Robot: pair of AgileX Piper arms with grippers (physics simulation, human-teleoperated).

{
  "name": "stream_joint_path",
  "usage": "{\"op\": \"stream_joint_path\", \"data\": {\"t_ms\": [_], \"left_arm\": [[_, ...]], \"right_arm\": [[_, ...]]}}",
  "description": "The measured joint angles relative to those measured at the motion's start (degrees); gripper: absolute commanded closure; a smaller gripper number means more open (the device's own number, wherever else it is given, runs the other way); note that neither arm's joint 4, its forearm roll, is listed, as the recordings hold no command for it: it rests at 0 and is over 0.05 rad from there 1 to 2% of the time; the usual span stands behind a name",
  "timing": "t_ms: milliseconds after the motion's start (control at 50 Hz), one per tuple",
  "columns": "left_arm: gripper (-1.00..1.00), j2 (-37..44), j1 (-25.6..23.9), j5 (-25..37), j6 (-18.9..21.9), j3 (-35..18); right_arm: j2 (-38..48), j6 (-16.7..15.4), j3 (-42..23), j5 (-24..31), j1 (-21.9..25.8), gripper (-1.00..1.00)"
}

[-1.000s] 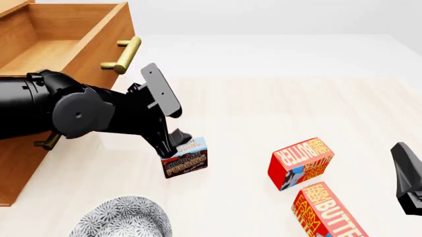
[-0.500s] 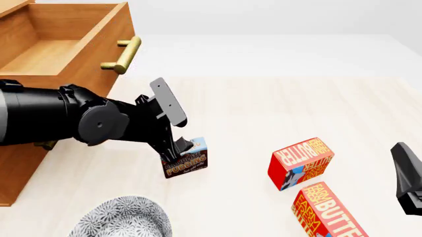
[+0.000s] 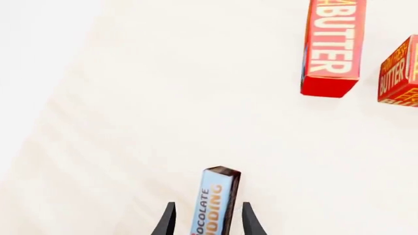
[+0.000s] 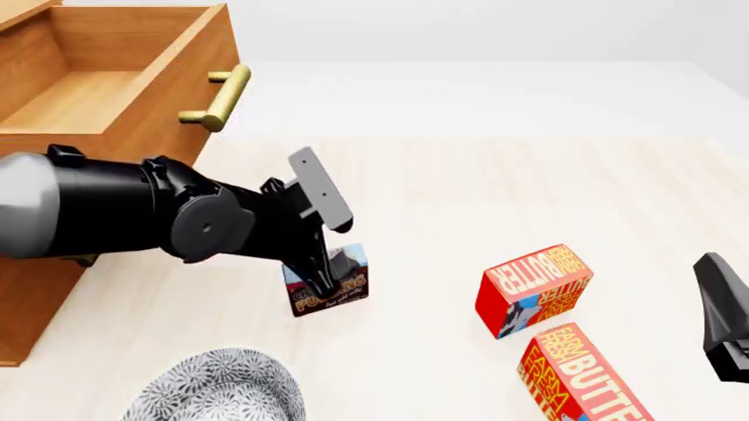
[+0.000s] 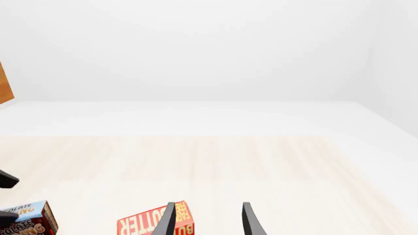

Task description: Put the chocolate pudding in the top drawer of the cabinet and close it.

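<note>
The chocolate pudding [image 4: 342, 289] stands on edge on the light table, its blue top facing up. My left gripper [image 4: 318, 279] has come down over it and is open. In the left wrist view the pudding [image 3: 216, 203] sits between the two fingers [image 3: 167, 223], with a gap on one side. The top drawer [image 4: 105, 83] of the cabinet [image 4: 35, 298] is pulled out at the far left, its light wood inside bare and its brass handle [image 4: 217, 98] pointing at the table. My right gripper [image 5: 207, 223] hangs open and empty at the right edge [image 4: 720, 316].
Two red-and-orange butter boxes [image 4: 535, 288] [image 4: 580, 377] lie to the right of the pudding and also show in the left wrist view [image 3: 332, 46] [image 3: 400, 73]. A grey patterned bowl [image 4: 217, 386] sits at the near edge, below the left arm.
The left arm has pushed further right and lower, so its fingers now straddle the pudding. The pudding has stayed in place. The right arm has not moved.
</note>
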Motion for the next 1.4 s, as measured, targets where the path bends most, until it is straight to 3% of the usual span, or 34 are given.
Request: {"op": "stream_joint_path", "data": {"t_ms": [1400], "left_arm": [[-1.00,4.3,-0.7,-3.1,-1.6,1.7]], "right_arm": [[0.0,0.0,0.0,0.0,0.0,-1.00]]}}
